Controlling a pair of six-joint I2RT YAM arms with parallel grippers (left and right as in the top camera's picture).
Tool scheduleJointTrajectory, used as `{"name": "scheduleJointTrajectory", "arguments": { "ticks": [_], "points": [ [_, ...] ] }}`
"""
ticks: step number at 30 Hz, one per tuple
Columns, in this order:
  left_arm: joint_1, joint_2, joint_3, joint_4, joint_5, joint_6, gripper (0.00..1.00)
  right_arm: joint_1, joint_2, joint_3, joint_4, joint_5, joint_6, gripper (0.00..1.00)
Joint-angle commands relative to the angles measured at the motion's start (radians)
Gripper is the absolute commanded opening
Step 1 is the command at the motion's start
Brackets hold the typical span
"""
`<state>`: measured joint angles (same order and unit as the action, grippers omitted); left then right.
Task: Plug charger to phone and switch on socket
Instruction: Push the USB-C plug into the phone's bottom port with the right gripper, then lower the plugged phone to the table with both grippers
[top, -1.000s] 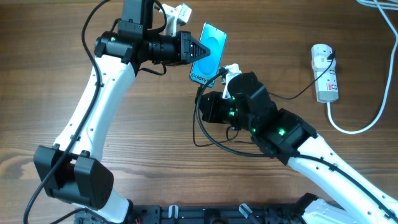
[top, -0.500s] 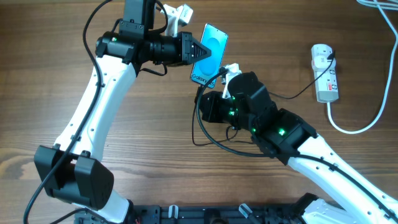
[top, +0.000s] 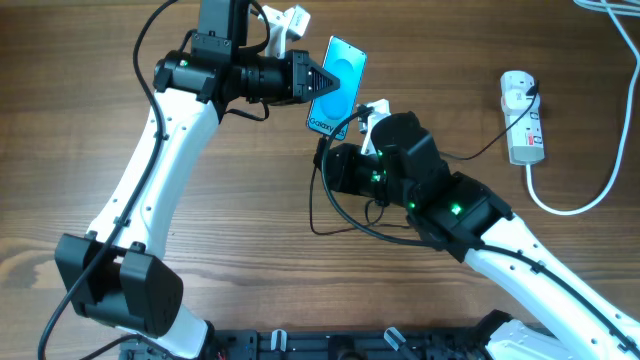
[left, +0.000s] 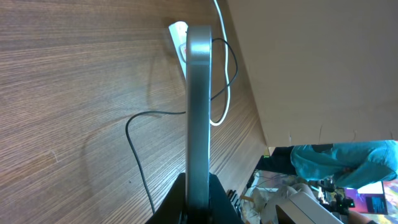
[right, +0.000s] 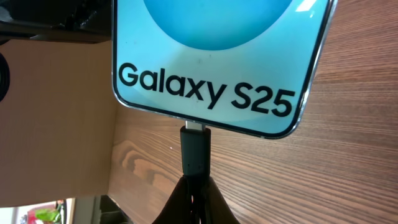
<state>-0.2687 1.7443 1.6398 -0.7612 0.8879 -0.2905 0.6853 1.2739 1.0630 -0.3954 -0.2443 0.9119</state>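
My left gripper (top: 318, 78) is shut on the phone (top: 337, 84) and holds it tilted above the table; the left wrist view shows its pale edge (left: 199, 106) between the jaws (left: 198, 196). The right wrist view shows the phone's pale blue face (right: 211, 93) reading "Galaxy S25". My right gripper (top: 328, 160) (right: 196, 190) is shut on the charger connector (right: 195, 149), whose tip sits in the port at the phone's bottom edge. The thin black charger cable (top: 345, 225) loops under the right arm and runs to its plug in the white socket (top: 523, 118) at the right.
The socket's thick white cable (top: 590, 200) curves along the table's right side. The socket and cable also show behind the phone in the left wrist view (left: 179, 37). Bare wooden table (top: 250, 220) lies at the left and front.
My right gripper has stayed at the phone with the connector. The left arm and phone have barely moved.
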Motion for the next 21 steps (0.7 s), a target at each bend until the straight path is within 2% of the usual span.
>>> {"name": "scheduleJointTrajectory", "arguments": {
  "ticks": [1,21],
  "points": [
    [-0.009,0.004,0.008,-0.014,0.046,0.021,0.04,-0.034,-0.019,0.020,0.015,0.060,-0.016,0.04],
    [-0.009,0.004,0.008,-0.018,0.046,0.021,0.04,-0.066,-0.019,0.020,0.048,0.111,0.004,0.05]
  ]
}}
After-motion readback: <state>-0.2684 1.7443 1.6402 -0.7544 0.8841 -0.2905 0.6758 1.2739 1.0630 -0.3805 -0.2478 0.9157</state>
